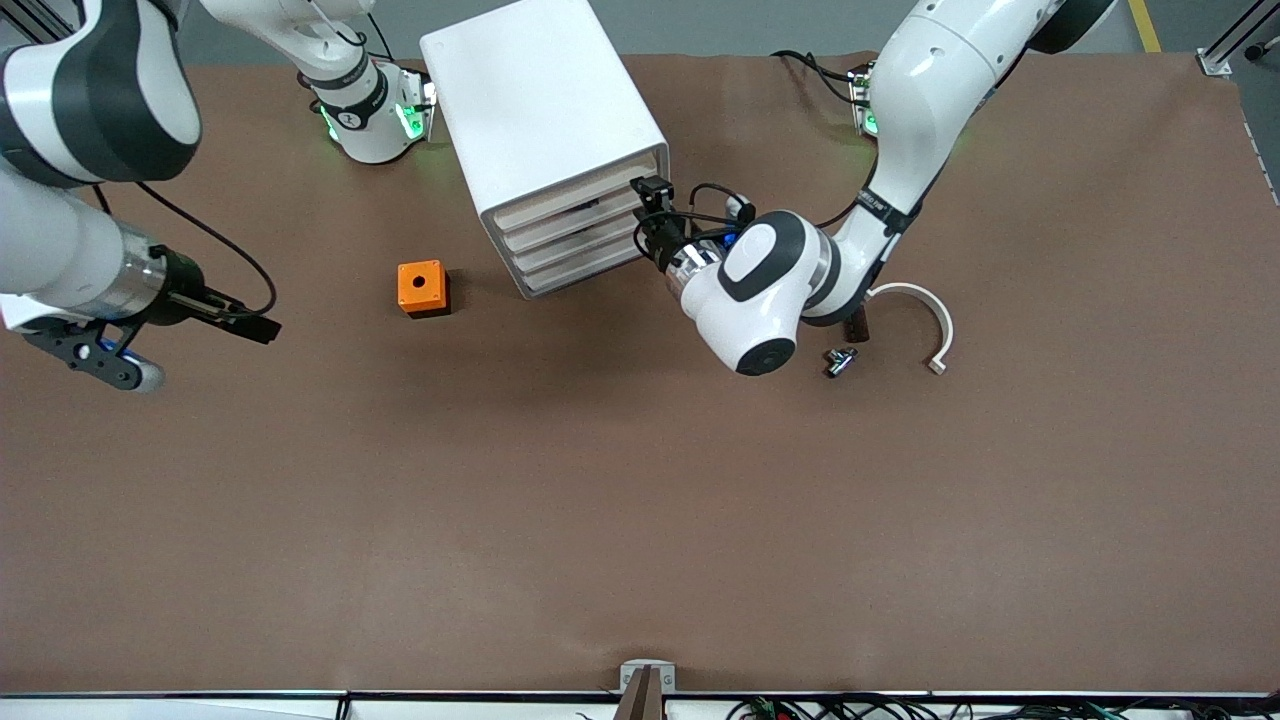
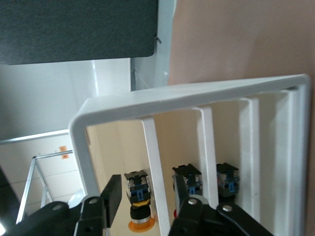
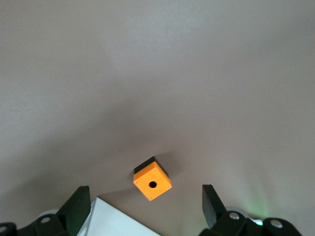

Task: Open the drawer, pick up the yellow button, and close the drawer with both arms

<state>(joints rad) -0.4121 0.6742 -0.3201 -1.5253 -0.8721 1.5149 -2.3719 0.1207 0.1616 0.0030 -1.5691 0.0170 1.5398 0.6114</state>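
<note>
Nearest to the front camera, toward the right arm's end of the table, the right gripper [image 1: 262,327] hangs over the bare brown table [image 1: 640,520]. Its fingers are apart and hold nothing; this arm is moving. A little farther stands the orange cube with a hole [image 1: 422,288], just beside the big white box cabinet [image 1: 540,90].

The left gripper [image 1: 645,228] is at the front of the cabinet, at the topmost shallow white tray drawer [image 2: 197,96]. In the left wrist view the stacked drawers show through the cabinet's open front, and I judge this one is still shut. The fingers [image 2: 113,194] are spread and clamp nothing.

The tiny push-button with the round orange-yellow cap [image 2: 136,212] lies in this drawer, ahead of the spread fingers, with similar parts in the drawers beneath it.

I judge the button is light, stiff plastic. The round cap looks smooth and may slip or turn between the pads. The squarer black middle seems the better place to hold. The thin white wall next to it leaves little room, so one finger could catch on it.
</note>
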